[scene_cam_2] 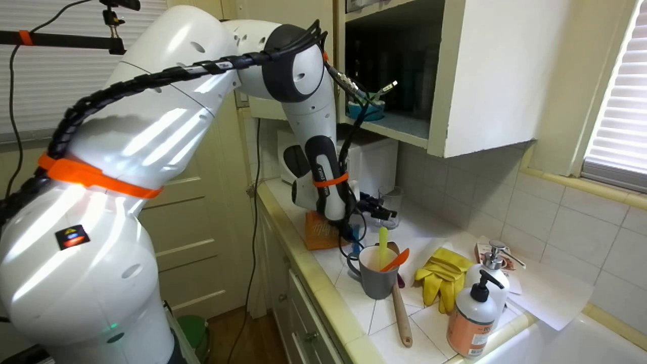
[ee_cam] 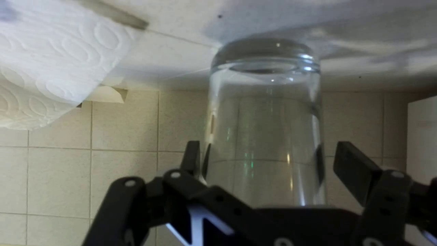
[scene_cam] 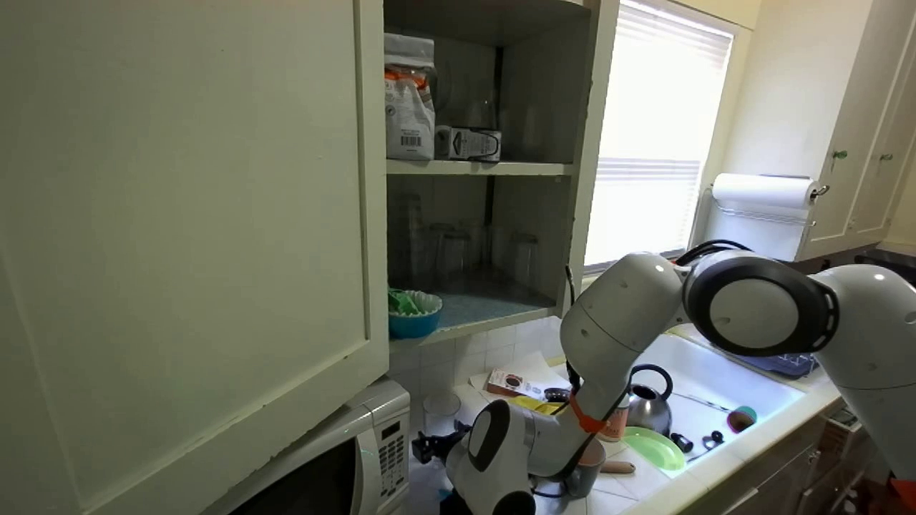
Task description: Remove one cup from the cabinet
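Gripper (ee_cam: 269,156) had jaws spread wide around glass cup (ee_cam: 264,116), gap on one side, contact on other side unclear. Cup stood on counter (scene_cam_2: 384,344), below cabinet (scene_cam: 479,169).

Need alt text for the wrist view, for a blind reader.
A clear glass sits between the jaws of an open black gripper, with a gap at right. The picture looks upside down: the glass's thick base is at the top, toward the countertop. Behind are beige tiles; a white embossed sheet shows upper left.
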Controlling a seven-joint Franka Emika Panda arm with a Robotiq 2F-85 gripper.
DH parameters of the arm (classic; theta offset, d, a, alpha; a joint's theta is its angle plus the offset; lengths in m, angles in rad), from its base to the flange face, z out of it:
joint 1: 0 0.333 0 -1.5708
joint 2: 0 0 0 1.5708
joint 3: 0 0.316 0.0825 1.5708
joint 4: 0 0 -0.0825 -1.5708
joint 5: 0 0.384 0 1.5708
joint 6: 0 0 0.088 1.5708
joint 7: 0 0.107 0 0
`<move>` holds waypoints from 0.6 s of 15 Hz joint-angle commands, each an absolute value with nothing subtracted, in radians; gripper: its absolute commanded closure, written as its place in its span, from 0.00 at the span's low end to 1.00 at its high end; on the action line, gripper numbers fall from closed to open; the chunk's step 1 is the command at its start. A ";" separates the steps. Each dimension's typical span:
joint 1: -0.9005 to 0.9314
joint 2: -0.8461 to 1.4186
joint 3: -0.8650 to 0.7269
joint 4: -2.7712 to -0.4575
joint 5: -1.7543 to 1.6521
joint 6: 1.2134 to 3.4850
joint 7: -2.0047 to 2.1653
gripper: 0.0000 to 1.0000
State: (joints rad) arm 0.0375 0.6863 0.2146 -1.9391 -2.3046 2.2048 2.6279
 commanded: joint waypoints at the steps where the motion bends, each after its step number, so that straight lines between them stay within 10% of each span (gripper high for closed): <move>1: 0.030 0.589 0.237 -2.003 -2.158 2.301 2.508 0.00; 9: 0.011 0.385 0.241 -2.128 -1.776 2.490 2.144 0.00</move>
State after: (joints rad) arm 0.0389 0.5013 0.2398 -2.0279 -1.8986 2.3457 2.2722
